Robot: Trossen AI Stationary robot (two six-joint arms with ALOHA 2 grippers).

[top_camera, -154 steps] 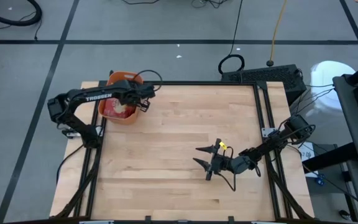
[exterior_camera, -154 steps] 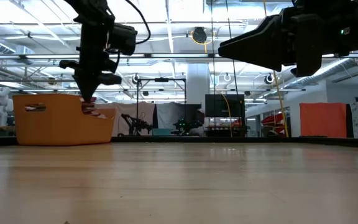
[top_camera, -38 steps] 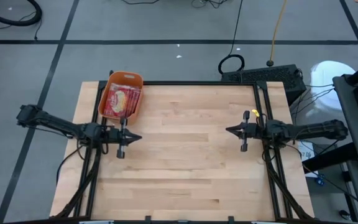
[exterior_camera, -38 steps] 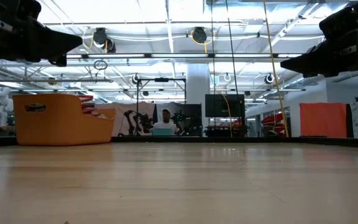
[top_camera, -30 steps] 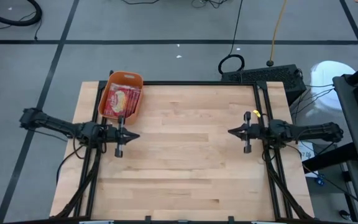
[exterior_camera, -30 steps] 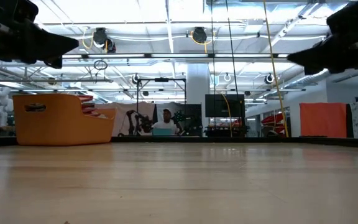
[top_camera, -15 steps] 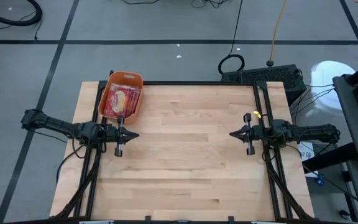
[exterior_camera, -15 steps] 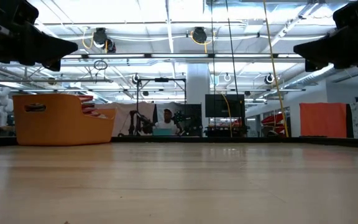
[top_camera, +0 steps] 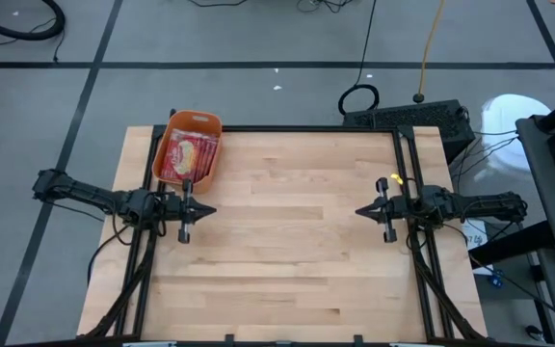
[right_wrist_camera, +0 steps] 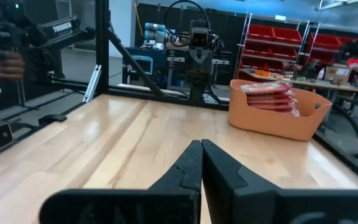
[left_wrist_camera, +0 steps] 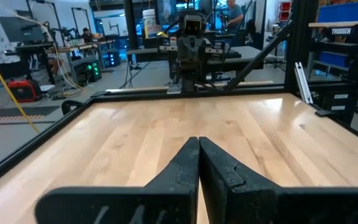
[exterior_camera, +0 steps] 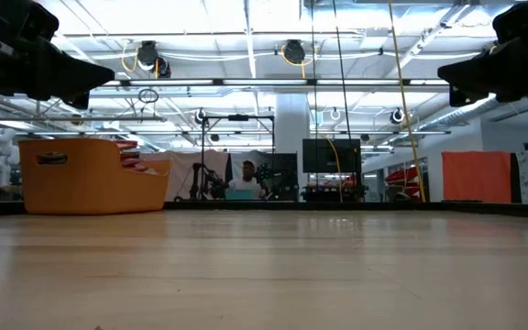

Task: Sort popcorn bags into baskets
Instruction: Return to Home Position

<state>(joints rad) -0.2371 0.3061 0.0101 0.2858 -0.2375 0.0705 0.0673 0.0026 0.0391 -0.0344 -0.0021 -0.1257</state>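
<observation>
Bare tabletop passable between left tool and right tool; orange basket occupies far-left corner.

I log a wooden table top edged by a black frame. On the grey floor past its far right corner I see a black keyboard-like slab, a coiled black cable and a yellow cable. In the low view, a person sits far off, with an orange panel to the right.
</observation>
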